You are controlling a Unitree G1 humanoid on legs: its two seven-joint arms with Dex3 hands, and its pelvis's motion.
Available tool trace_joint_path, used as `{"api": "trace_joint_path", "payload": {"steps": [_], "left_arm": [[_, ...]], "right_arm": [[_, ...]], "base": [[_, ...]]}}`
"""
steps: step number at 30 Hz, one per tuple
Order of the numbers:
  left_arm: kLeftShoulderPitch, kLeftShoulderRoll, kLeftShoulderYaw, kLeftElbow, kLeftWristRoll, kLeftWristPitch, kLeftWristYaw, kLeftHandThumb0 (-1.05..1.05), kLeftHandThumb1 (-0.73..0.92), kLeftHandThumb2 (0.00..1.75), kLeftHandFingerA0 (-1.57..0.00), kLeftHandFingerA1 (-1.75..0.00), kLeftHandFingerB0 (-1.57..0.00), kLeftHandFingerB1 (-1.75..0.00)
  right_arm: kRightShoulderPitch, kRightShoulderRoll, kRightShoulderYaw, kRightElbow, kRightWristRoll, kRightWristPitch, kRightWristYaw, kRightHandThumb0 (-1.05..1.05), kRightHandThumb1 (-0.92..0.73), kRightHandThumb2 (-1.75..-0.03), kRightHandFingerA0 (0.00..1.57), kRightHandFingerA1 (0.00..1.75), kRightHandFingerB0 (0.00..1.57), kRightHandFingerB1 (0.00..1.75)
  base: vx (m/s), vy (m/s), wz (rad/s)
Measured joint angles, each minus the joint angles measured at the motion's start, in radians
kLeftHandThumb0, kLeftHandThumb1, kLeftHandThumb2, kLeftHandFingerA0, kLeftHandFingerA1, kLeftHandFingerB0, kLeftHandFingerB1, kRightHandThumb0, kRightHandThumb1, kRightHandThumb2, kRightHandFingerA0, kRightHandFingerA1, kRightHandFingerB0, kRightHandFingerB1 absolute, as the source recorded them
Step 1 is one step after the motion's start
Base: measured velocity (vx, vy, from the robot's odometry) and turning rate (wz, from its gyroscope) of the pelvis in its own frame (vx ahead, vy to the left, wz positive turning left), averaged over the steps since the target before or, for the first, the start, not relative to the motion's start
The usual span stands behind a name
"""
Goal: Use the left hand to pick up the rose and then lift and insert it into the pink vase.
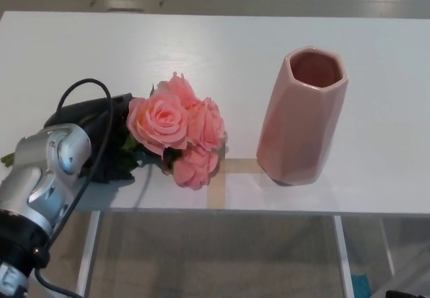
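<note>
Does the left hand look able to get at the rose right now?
Probably yes. The left hand is already at the leafy stem end of the rose, nothing lies between them, though whether it has closed on the stems is hidden.

On the white rectangular table (222, 50) in front of me, the bunch of pink fabric roses (176, 137) lies on its side left of centre, blooms toward the middle and stems running left under my black left hand (101, 133), which sits over the leaves at the table's left front. The tall pink faceted ceramic vase (301, 117) stands upright to the right of the roses, apart from them. A strip of beige tape (225, 170) lies on the table's front edge between the two.
</note>
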Motion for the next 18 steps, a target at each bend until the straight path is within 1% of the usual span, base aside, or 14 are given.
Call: {"api": "trace_joint_path", "payload": {"steps": [1, 2, 4, 5, 6, 7, 8, 9, 10, 13, 14, 15, 18], "left_arm": [[-0.002, -0.005, -0.004, 0.005, 0.002, 0.001, 0.003, -0.54, 0.36, 0.75, 0.0, -0.19, 0.0, -0.23], [-0.002, -0.008, -0.007, 0.008, 0.003, 0.002, 0.005, -0.56, 0.37, 0.74, -0.03, -0.21, -0.03, -0.23], [-0.005, -0.011, -0.014, 0.018, 0.008, 0.002, 0.013, -0.56, 0.37, 0.74, -0.03, -0.21, -0.03, -0.23], [-0.008, -0.012, -0.017, 0.023, 0.01, 0.002, 0.016, -0.57, 0.57, 0.71, -0.09, -0.33, -0.08, -0.33], [-0.01, -0.012, -0.022, 0.028, 0.012, 0.001, 0.02, -0.23, 0.68, 0.62, -0.98, -0.6, -0.52, -0.37], [-0.012, -0.013, -0.03, 0.036, 0.016, -0.001, 0.023, -0.23, 0.68, 0.62, -0.98, -0.6, -0.52, -0.37], [-0.024, -0.014, -0.044, 0.054, 0.025, -0.01, 0.033, -0.15, 0.64, 0.58, -0.96, -1.14, -0.59, -0.41], [-0.037, -0.013, -0.053, 0.066, 0.03, -0.018, 0.038, -0.15, 0.64, 0.58, -0.96, -1.14, -0.59, -0.41], [-0.055, -0.013, -0.064, 0.079, 0.038, -0.027, 0.045, -0.14, 0.64, 0.61, -0.83, -1.45, -0.61, -0.44], [-0.081, -0.015, -0.086, 0.102, 0.048, -0.043, 0.056, -0.14, 0.64, 0.61, -0.83, -1.45, -0.61, -0.44], [-0.086, -0.016, -0.092, 0.11, 0.05, -0.05, 0.061, -0.19, 0.69, 0.61, -0.6, -1.45, -0.74, -0.5], [-0.087, -0.017, -0.095, 0.113, 0.051, -0.053, 0.062, -0.22, 0.68, 0.62, -0.64, -1.38, -0.75, -0.52], [-0.073, -0.02, -0.094, 0.104, 0.049, -0.08, 0.084, -0.22, 0.68, 0.61, -0.62, -1.39, -0.77, -0.54]], "right_arm": [[0.0, 0.0, -0.001, 0.0, 0.001, 0.0, 0.0, -0.25, -0.63, -0.59, 0.58, 0.5, 0.55, 0.47], [0.0, 0.0, -0.001, -0.001, 0.001, 0.0, 0.0, -0.25, -0.63, -0.59, 0.58, 0.5, 0.55, 0.47], [0.0, 0.0, -0.002, -0.004, 0.002, 0.0, 0.0, -0.25, -0.63, -0.59, 0.58, 0.5, 0.55, 0.47], [0.0, 0.0, -0.002, -0.005, 0.002, 0.0, 0.0, -0.25, -0.63, -0.59, 0.58, 0.5, 0.55, 0.47], [0.0, 0.0, -0.002, -0.005, 0.002, 0.0, 0.0, -0.25, -0.63, -0.59, 0.58, 0.5, 0.56, 0.48], [0.0, 0.0, -0.002, -0.006, 0.003, 0.0, 0.001, -0.25, -0.63, -0.59, 0.58, 0.5, 0.56, 0.48], [0.0, 0.0, -0.003, -0.006, 0.003, 0.0, 0.001, -0.25, -0.63, -0.59, 0.58, 0.5, 0.56, 0.48], [-0.001, 0.0, -0.003, -0.006, 0.003, 0.0, 0.001, -0.25, -0.63, -0.59, 0.58, 0.5, 0.56, 0.48], [-0.002, 0.0, -0.003, -0.006, 0.004, 0.0, 0.002, -0.25, -0.63, -0.59, 0.58, 0.5, 0.56, 0.48], [-0.005, 0.0, -0.003, -0.006, 0.004, 0.0, 0.003, -0.25, -0.63, -0.59, 0.58, 0.5, 0.56, 0.48], [-0.005, 0.0, -0.003, -0.006, 0.005, 0.0, 0.003, -0.24, -0.63, -0.59, 0.59, 0.5, 0.56, 0.47], [-0.005, 0.0, -0.003, -0.006, 0.005, 0.0, 0.003, -0.24, -0.63, -0.59, 0.59, 0.5, 0.55, 0.47], [-0.008, 0.0, -0.005, -0.002, 0.006, 0.0, 0.005, -0.24, -0.63, -0.59, 0.59, 0.5, 0.55, 0.47]], "base": [[0.0, 0.0, 0.0], [0.0, 0.0, 0.0], [0.0, 0.0, 0.0], [0.0, 0.0, 0.0], [0.0, 0.0, 0.0], [0.0, 0.0, 0.0], [0.0, 0.0, 0.0], [0.0, 0.0, 0.0], [0.0, 0.0, 0.0], [0.0, 0.0, 0.0], [0.0, 0.0, 0.0], [0.0, 0.0, 0.0], [0.0, 0.0, 0.0]]}}
